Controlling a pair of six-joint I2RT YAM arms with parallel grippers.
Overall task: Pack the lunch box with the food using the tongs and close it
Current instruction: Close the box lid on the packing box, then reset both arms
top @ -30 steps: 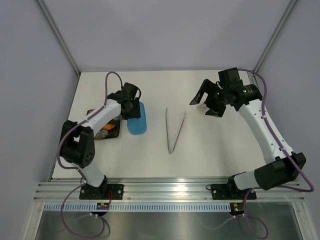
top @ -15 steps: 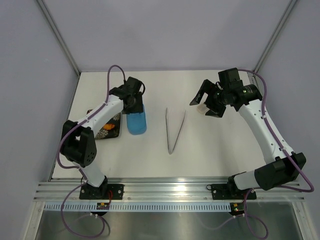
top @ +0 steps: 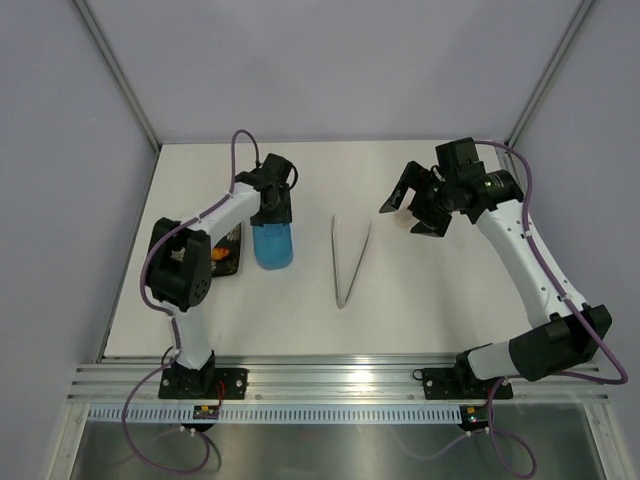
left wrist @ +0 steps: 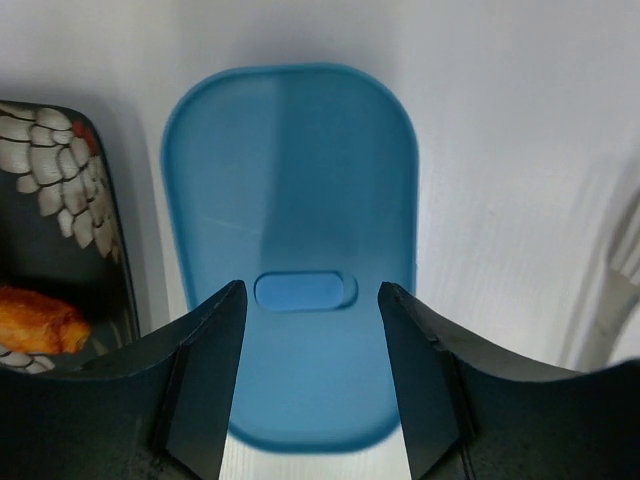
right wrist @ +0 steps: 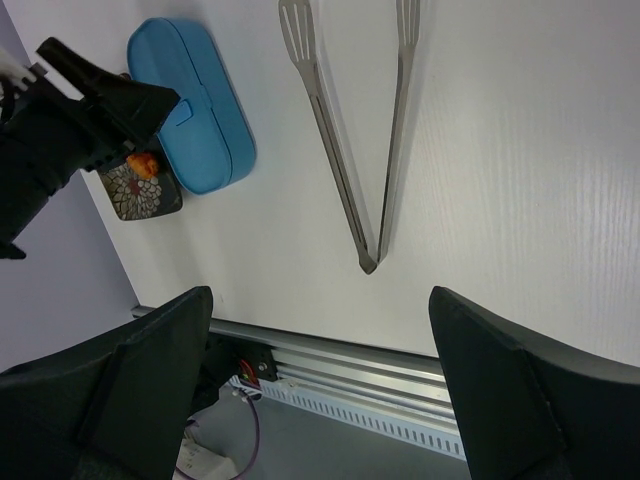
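Closest to the bases, the tongs (top: 345, 262) lie flat mid-table, hinge pointing at 6 o'clock and tips splayed toward 12, so the joined end is the handy bit to grab. At their 9 o'clock sits the lunch box (top: 273, 245), lid on. At the box's 9 o'clock is the dark plate (left wrist: 70, 200) with an orange piece of food (left wrist: 35, 320) on it, the only food I can make out. The left gripper (left wrist: 312, 330) hangs over the box's far end, jaws partway apart and gripping nothing, with a small oval tab (left wrist: 305, 290) on the lid framed between them. My guess is it's lining up to pop the lid, since nothing gets packed until that's off. Farther back, at 2 o'clock of the tongs, the right gripper (top: 410, 207) hovers spread wide and empty, probably there for the tongs.
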